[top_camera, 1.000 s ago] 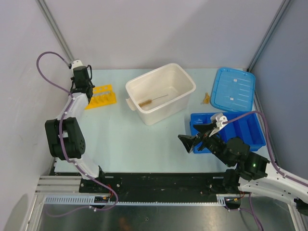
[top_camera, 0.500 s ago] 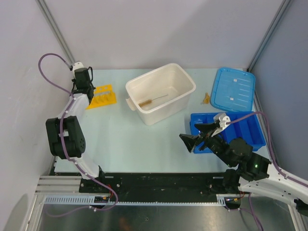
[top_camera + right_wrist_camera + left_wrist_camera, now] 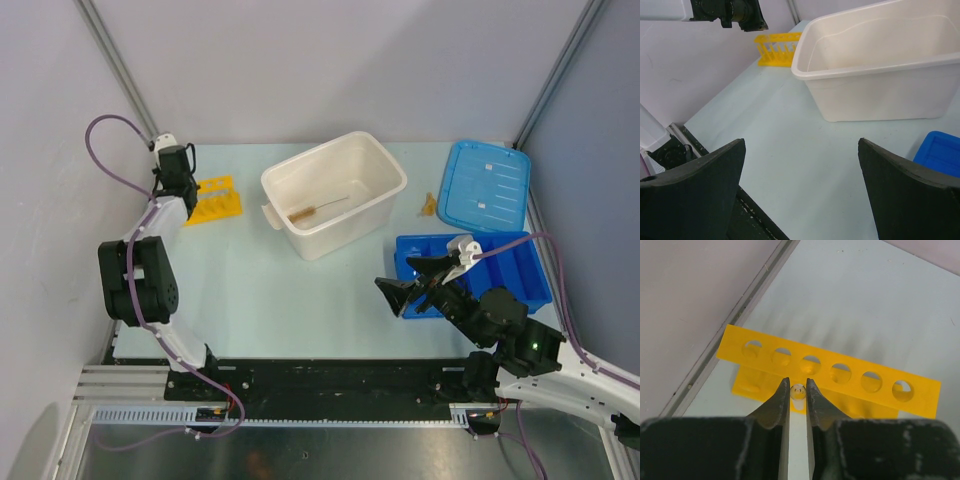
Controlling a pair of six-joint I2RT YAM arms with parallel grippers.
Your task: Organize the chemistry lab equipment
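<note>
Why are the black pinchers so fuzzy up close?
Left wrist view: left gripper blurry at its base, close to the lens; the short clear tube it pinches and the yellow holed tube rack sharp, soft shadows behind. Right wrist view: open right gripper looms huge at the bottom corners.

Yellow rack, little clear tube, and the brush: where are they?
yellow rack (image 3: 826, 371), left wrist view, top plate.
clear tube (image 3: 798, 390), left wrist view, round end.
brush (image 3: 322, 207), overhead view, wire stem.
</note>
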